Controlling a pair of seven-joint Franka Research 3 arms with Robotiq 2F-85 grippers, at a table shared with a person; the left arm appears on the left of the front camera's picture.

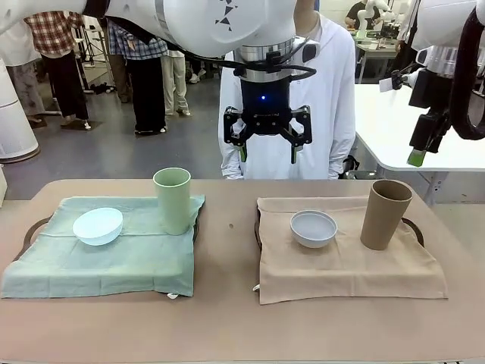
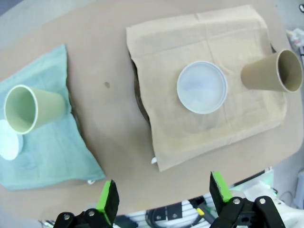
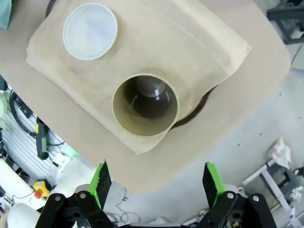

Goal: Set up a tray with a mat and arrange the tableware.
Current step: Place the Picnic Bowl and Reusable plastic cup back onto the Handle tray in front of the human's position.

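Hanging high over the middle of the table (image 1: 235, 326), the left claw (image 1: 267, 145) has its jaws spread wide and holds nothing. At the far right the right claw (image 3: 154, 183), also wide open and empty, hovers above the tan cup (image 1: 385, 214). That cup stands upright on the tan mat (image 1: 341, 265), right of the greyish-white bowl (image 1: 314, 228). On the green mat (image 1: 106, 262) at the left, the green cup (image 1: 173, 200) stands just right of the pale blue bowl (image 1: 98, 226).
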